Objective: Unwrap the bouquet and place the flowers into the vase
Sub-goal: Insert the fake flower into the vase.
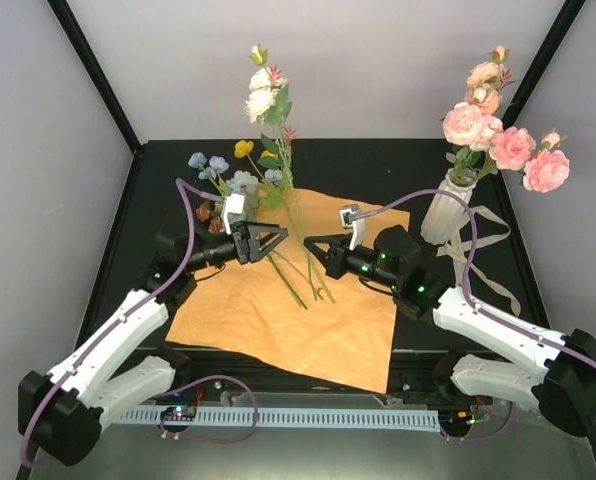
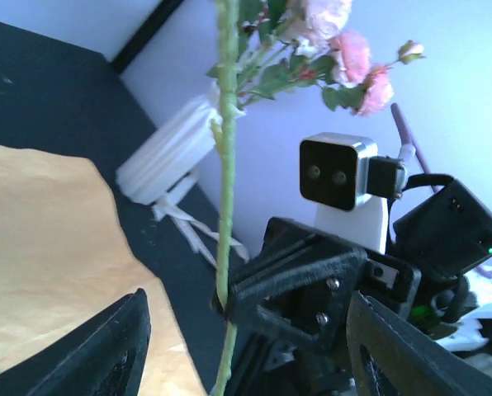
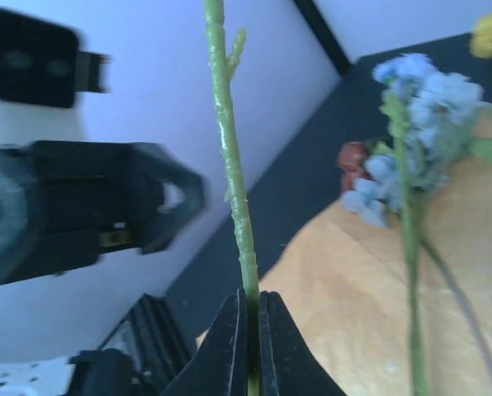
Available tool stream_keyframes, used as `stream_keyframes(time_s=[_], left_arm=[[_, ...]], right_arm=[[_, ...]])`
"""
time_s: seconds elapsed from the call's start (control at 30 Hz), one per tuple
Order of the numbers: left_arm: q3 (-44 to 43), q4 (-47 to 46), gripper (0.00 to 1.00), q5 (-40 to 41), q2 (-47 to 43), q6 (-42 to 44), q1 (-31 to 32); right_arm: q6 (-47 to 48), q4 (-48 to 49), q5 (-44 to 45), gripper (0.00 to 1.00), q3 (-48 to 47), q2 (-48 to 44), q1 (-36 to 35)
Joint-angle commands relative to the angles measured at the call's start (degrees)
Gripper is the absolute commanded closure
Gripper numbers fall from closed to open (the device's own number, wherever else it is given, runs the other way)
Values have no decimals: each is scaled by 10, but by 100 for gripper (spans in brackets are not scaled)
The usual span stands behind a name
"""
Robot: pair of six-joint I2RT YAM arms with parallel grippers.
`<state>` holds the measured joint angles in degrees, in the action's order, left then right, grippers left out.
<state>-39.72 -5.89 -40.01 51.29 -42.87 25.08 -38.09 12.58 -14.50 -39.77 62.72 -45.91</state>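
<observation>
Standing upright over the spread orange paper, a cream-flowered stem is pinched low down by the right gripper, seen from above. The left gripper faces it, jaws apart and empty. Pink blooms fill the white vase at right rear. The left wrist view shows the stem between wide-set fingers, touching neither. In the right wrist view, fingers are closed on the stem, with blue flowers lying on the paper behind.

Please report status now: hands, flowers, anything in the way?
Right hand shut on cream flower stem, upright. Left hand open, facing that stem. Vase holds pink flowers. No obstacle seen toward vase.
</observation>
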Motion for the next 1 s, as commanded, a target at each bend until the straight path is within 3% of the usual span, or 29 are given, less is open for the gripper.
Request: stream_keyframes(time_s=[0.0, 0.3, 0.37, 0.47, 0.5, 0.6, 0.7, 0.8, 0.97], left_arm=[[-18, -129, 35, -107, 42, -81, -4], [-7, -179, 51, -119, 66, -105, -4], [-5, -185, 64, -121, 63, -105, -4], [-2, -178, 94, -124, 57, -91, -4], [-3, -167, 98, -127, 54, -83, -4], [-15, -110, 99, -133, 42, -32, -4], [-49, 5, 99, -133, 25, 72, -3], [-66, 101, 98, -121, 6, 171, 0], [-67, 163, 98, -118, -30, 263, 17]], right_arm=[[-22, 74, -30, 99, -7, -13, -28], [-4, 115, -48, 99, 0, -3, -69], [-7, 120, -47, 99, 1, 0, -73], [-3, 115, -46, 98, 0, 1, -76], [2, 106, -43, 95, -1, -1, -77], [24, 43, -12, 79, -14, -24, -77], [44, -15, 20, 61, -33, -56, -76], [59, -60, 39, 54, -60, -80, -76], [70, -122, 44, 47, -123, -76, -76]])
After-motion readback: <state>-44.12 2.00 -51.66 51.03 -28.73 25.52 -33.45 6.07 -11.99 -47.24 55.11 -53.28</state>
